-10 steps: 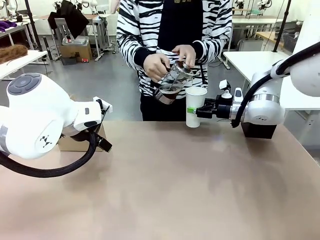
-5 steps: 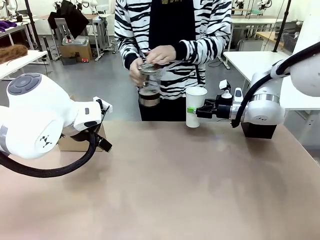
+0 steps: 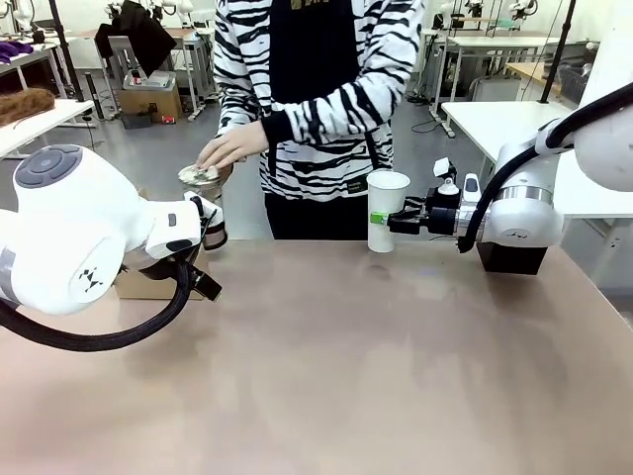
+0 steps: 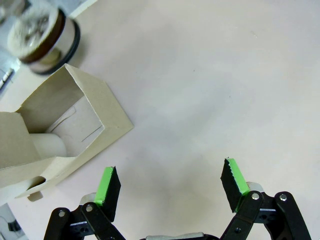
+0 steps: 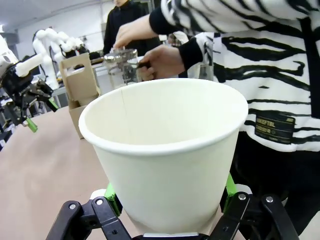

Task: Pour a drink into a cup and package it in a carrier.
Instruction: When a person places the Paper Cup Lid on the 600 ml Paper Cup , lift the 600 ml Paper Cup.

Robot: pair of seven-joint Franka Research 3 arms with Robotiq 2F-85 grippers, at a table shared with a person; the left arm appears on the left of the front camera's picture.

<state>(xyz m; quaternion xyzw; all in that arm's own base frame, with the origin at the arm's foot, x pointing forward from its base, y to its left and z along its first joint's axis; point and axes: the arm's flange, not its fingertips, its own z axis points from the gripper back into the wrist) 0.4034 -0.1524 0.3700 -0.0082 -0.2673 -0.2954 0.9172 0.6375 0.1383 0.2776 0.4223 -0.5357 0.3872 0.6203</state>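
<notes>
The white paper cup (image 3: 386,210) stands upright and lidless at the table's far edge, with my right gripper (image 3: 398,220) shut on its side. In the right wrist view the cup (image 5: 165,150) sits between the green pads of the right gripper (image 5: 167,200). The person's hand lowers the glass jug (image 3: 210,203) at the far left, beside the brown carrier (image 3: 148,282). The drink is hidden from me. My left gripper (image 4: 170,182) hangs open over bare table, just right of the carrier (image 4: 65,125), with the jug (image 4: 42,35) beyond it.
The person in a striped top stands at the far edge between the jug and the cup. Something white and rounded (image 4: 47,145) sits in one carrier pocket. A black block (image 3: 509,259) sits under my right arm. The near half of the table (image 3: 346,376) is bare.
The person has carried the jug away from above the cup, leftward and down toward the carrier. Both arms have stayed still.
</notes>
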